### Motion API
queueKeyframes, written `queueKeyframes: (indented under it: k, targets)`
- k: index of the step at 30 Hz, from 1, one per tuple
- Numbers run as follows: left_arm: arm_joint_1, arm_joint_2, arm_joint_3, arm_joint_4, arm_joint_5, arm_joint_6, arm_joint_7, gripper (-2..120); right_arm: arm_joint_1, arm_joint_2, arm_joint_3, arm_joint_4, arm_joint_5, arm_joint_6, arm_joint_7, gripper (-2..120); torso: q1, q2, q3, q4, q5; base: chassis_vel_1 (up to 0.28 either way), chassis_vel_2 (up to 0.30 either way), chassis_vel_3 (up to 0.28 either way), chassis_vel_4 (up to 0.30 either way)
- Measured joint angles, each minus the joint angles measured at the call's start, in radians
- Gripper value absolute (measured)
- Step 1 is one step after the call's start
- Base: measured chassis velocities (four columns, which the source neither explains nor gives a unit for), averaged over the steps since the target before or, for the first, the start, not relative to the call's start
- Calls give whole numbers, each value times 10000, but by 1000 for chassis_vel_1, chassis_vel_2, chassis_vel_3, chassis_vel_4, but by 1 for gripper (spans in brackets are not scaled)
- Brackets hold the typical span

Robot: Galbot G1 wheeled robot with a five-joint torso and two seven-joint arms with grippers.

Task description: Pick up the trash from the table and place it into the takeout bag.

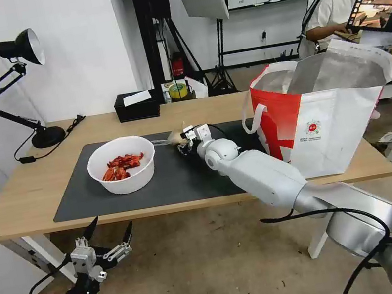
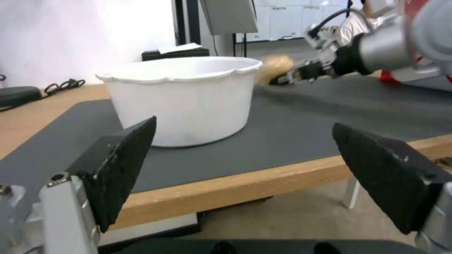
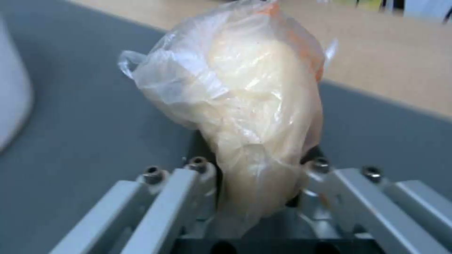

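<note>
Centrally, right end effector (image 1: 181, 144) clamping bag of beige food (image 3: 245, 116) between bowl (image 1: 122, 164) and takeout bag (image 1: 321, 116).

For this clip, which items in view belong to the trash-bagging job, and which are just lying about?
Part of the job:
- small clear bag of beige food, clamped in the right tool
- white bowl of crayfish shells
- takeout bag
- table
- left tool, open, below the table edge

Lying about:
- black tissue box
- black desk lamp
- tape roll

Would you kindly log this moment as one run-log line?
right tool: shut on small clear bag of beige food, above dark grey mat | left tool: open, below table edge
</note>
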Motion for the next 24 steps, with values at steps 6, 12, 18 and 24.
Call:
queueKeyframes:
  k: [6,12,18,24]
  targets:
    - [-54,79,33,9,-24,3,-18,100,-1019,-1331,289,2386,-1369,694,674,7,0,0,0,-2,3,0,0,0,0]
    - [-102,25,222,10,-5,23,-49,100,-2160,-2259,1033,4388,-2721,1200,1424,7,-2,0,-1,-1,1,0,0,0,0]
    - [-149,50,280,89,27,25,-69,100,-3113,-2761,1804,5460,-3394,1939,1710,7,-1,0,-1,0,1,0,0,0,0]
    - [-83,58,217,71,28,19,-77,100,-3787,-3301,2302,6542,-3856,2249,2060,7,-2,0,-1,-1,0,0,0,0,0]
